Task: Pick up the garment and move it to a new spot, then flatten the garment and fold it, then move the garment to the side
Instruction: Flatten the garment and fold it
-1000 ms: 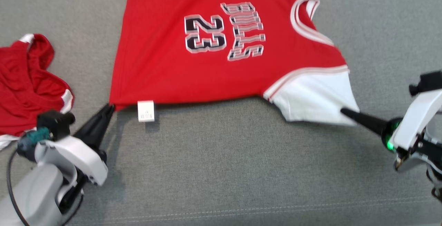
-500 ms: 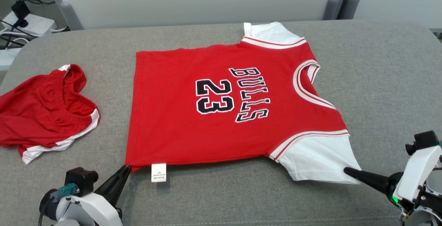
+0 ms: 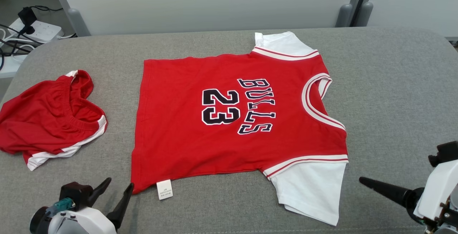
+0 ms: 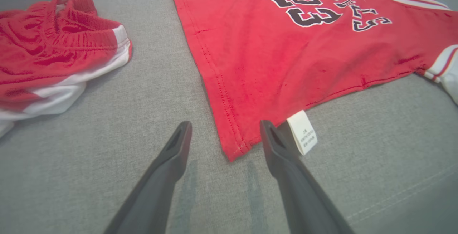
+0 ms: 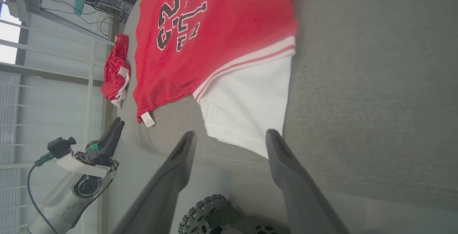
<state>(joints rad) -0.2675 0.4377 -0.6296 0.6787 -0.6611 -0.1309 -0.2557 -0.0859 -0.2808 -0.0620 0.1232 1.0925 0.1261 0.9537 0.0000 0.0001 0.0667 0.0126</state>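
Left gripper (image 4: 226,128): the fingers (image 4: 171,155) stand wide apart and hold nothing. In the left wrist view the near hem corner of the jersey (image 3: 222,144) lies on the tabletop (image 3: 393,94) in the gap between the two tips. The white care label (image 3: 164,189) sticks out from the hem just beside the finger on that view's right. Whether that finger touches cloth or label cannot be told.

Right gripper (image 5: 230,135): the fingers (image 5: 286,166) are likewise spread wide and hold nothing. In the right wrist view the near corner of the white sleeve (image 3: 311,191) shows between the tips. In the head view the tip stands apart from the sleeve, to its right, with bare grey fabric between them.

Task item: the red jersey lies spread front-up at the middle of the grey fabric-covered tabletop, hem toward the robot's left and neck opening toward its right. The print "BULLS 23" is fully visible. The near white sleeve lies flat toward the front edge; the far sleeve lies at the back edge of the garment. There is a slight ripple along the near hem.

Surroundings: a pair of red shorts (image 3: 43,119) with white trim lies crumpled at the robot's left, apart from the jersey and beyond the left gripper. A pale partition (image 3: 207,5) stands behind the tabletop. A white power strip (image 3: 39,30) with dark cables sits off the far-left corner. A knobbly black wheel (image 5: 211,212) shows below the tabletop's edge in the right wrist view.
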